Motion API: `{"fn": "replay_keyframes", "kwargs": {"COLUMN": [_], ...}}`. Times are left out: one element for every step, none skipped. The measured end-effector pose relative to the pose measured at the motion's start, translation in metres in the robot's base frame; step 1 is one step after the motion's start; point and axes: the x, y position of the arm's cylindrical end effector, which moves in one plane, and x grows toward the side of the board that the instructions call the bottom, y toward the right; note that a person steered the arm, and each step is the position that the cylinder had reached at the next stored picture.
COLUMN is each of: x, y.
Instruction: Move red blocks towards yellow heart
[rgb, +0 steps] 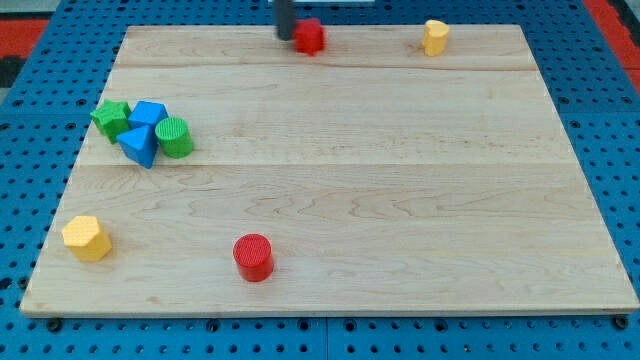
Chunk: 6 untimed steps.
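A red block (310, 36) of unclear shape lies at the board's top edge, middle. My tip (286, 37) stands right against its left side. A yellow heart block (435, 37) sits at the top right, well to the right of that red block. A red cylinder (253, 256) lies near the bottom edge, left of centre, far from my tip.
A yellow hexagon block (87, 238) lies at the bottom left. A cluster at the left holds a green star (111, 118), a blue block (149, 114), a blue triangle (139, 145) and a green cylinder (174, 137). The wooden board (400, 200) rests on blue pegboard.
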Motion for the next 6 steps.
{"fn": "replay_keyframes", "kwargs": {"x": [0.016, 0.058, 0.156, 0.248, 0.334, 0.375], "y": [0.087, 0.086, 0.086, 0.127, 0.097, -0.003]}}
